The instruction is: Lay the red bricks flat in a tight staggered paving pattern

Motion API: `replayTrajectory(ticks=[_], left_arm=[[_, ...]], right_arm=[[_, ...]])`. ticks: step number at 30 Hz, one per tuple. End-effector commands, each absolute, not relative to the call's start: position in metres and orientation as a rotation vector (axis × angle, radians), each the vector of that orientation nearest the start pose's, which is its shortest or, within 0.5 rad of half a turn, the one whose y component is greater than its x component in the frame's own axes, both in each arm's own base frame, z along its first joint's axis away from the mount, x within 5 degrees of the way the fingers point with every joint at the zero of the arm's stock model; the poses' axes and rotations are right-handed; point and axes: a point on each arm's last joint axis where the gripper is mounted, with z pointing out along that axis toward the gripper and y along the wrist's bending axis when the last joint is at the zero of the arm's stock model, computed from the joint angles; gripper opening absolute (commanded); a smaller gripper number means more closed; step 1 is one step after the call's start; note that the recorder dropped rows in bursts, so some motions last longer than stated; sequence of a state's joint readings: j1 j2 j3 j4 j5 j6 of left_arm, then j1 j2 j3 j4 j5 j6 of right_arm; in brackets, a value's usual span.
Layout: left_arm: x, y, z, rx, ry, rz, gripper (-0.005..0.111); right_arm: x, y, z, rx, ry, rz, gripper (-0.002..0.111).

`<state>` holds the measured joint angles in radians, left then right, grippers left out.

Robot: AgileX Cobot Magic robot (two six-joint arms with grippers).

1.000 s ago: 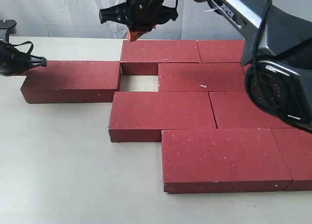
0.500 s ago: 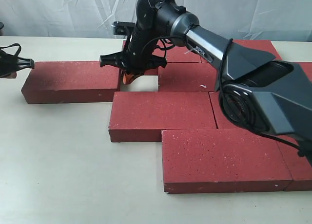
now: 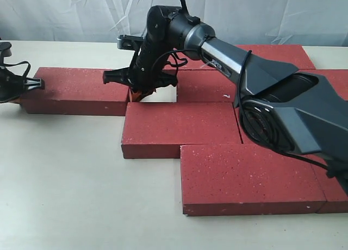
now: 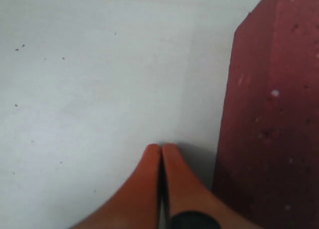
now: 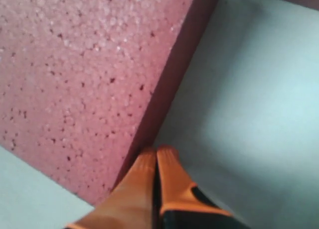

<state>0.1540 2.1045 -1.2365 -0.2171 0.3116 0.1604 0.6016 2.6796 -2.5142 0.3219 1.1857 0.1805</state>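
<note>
Lying lengthwise left-to-right on the table (image 3: 70, 168): loose red brick (image 3: 76, 89), left of the paved bricks (image 3: 182, 125). Pinched shut at either end: left gripper (image 3: 38, 84) just beside the outer end, right gripper (image 3: 138, 93) down in the gap (image 3: 157, 95).

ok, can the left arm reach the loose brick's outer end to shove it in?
Probably yes: the left gripper, shut, sits beside the loose brick with nothing between. But the right gripper stands in the gap at its other end.
</note>
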Motion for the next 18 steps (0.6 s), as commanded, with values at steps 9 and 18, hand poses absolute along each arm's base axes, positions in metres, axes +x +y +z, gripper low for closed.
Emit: replayTrajectory(ticks=[9,18], left_arm=[[0.407,0.057,0.102,-0.262,2.667,-0.074,0.0],[0.408,0.052,0.103,-0.213,2.656,-0.141,0.0]], right_arm=[[0.447,0.313,0.147,-0.387,2.876,0.373,-0.001],[0.459,0.288,0.191,-0.288,2.768,0.24,-0.001]])
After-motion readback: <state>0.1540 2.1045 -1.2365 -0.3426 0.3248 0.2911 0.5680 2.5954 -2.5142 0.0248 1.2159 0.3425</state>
